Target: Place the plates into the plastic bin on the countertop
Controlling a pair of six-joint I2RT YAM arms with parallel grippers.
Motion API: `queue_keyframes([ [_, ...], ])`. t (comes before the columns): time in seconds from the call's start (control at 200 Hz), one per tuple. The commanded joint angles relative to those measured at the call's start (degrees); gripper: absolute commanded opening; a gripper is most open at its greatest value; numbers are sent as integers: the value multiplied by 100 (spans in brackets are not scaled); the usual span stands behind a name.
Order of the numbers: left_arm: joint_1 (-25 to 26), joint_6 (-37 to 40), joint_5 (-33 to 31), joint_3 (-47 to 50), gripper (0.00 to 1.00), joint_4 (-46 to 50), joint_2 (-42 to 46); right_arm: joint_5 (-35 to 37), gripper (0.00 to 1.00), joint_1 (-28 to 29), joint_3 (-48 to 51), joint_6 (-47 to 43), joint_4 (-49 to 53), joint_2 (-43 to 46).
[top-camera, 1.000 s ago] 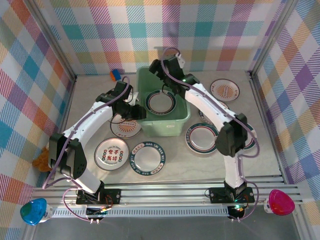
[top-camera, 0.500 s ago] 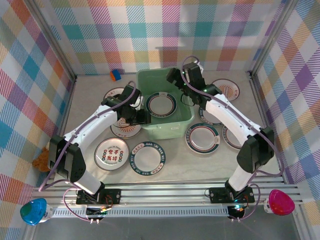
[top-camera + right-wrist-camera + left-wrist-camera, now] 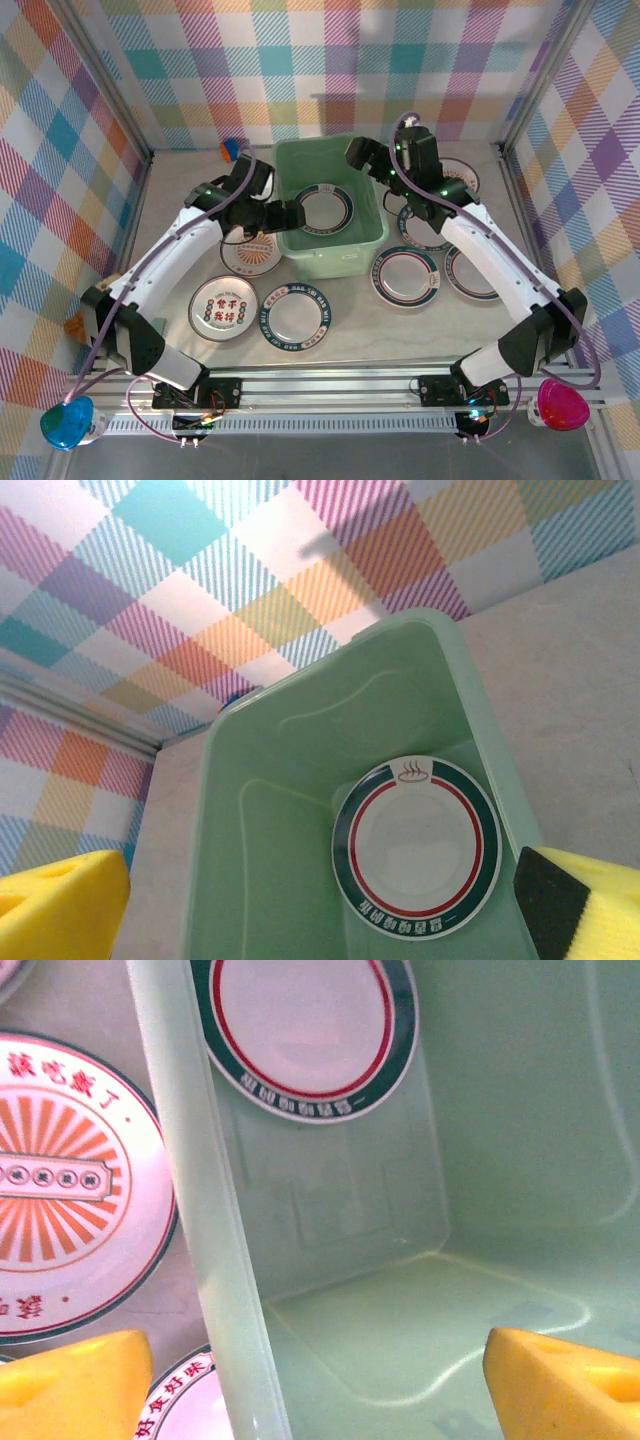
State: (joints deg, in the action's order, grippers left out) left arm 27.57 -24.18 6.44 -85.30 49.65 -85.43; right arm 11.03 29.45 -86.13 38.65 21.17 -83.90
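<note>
Teal-rimmed plate (image 3: 417, 847) in the bin (image 3: 260, 880): steaming-bowl sign at the rim's top; a row of small white characters along its bottom, too fine to read.
Sunburst plate (image 3: 60, 1180): red Chinese characters round the rim, seemingly 該吃飯了; centre banner illegible.
Four-character plate (image 3: 224, 306): four bold red Chinese characters in two rows, too small to read.

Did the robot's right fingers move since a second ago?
Yes. In the top view, the right fingers went rightward, from the middle of the bin's far rim to its far right corner.
</note>
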Motion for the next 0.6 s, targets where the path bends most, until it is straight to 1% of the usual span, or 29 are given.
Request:
queue_keyframes([
  [0.0,-268,163,-206,-302,87,411,210,-501,99,-161,121,-471,12,102],
  [0.07,-643,268,-76,-334,87,529,260,-740,99,-232,235,-565,-278,110],
  [0.17,-1401,317,353,-436,86,640,335,-1101,100,-300,174,-711,-602,-33],
  [0.25,-2095,331,662,-289,85,561,395,-1221,97,-315,-182,-924,-382,-335],
  [0.325,-2603,425,933,45,83,423,375,-1317,94,-341,-544,-1113,-70,-651],
  [0.365,-2760,513,972,231,81,382,320,-1401,92,-352,-624,-1206,-56,-766],
  [0.445,-3043,690,1164,615,77,232,178,-1533,83,-370,-643,-1325,-197,-874],
  [0.535,-3306,702,1418,1055,76,-118,141,-1571,73,-417,-685,-1352,-186,-975],
  [0.6,-3433,850,1421,1235,76,-180,71,-1603,72,-448,-690,-1319,-144,-1041],
])
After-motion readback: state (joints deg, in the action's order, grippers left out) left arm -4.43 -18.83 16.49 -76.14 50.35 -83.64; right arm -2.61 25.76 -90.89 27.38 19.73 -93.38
